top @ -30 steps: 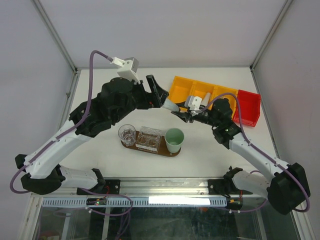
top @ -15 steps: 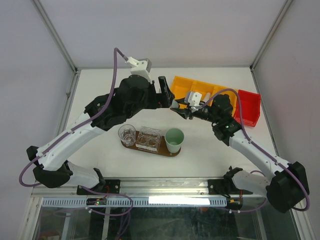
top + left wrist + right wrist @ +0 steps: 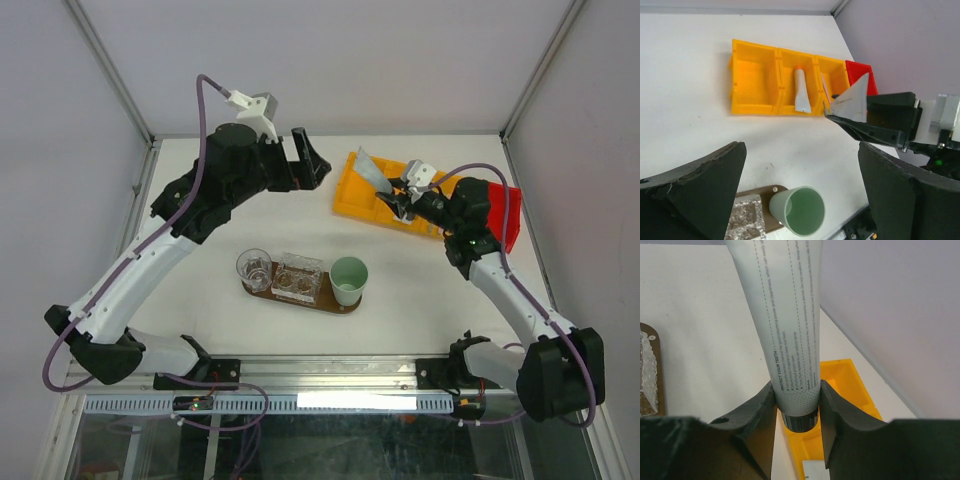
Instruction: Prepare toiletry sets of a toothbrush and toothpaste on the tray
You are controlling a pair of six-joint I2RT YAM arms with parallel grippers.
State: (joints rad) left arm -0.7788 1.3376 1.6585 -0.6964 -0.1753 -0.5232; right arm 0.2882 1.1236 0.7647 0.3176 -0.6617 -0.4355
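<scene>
My right gripper (image 3: 398,196) is shut on the cap end of a white toothpaste tube (image 3: 370,168). It holds the tube tilted upward above the yellow bin (image 3: 352,198). The right wrist view shows the tube (image 3: 788,320) clamped between both fingers, gripper (image 3: 797,407). My left gripper (image 3: 311,163) is open and empty, up and left of the tube; it also shows in the left wrist view (image 3: 801,197). A second white tube (image 3: 801,93) lies in the bin's middle compartment, with a thin pale stick (image 3: 825,90) in the compartment beside it. The dark brown oval tray (image 3: 343,305) lies near the front.
On the tray stand a clear glass (image 3: 254,268), a clear faceted holder (image 3: 298,277) and a mint-green cup (image 3: 349,278). A red bin (image 3: 503,215) adjoins the yellow bin on the right. Frame posts and walls bound the white table.
My right gripper still holds the tube, now lifted back and right over the yellow bin. My left gripper has drawn away to the back left.
</scene>
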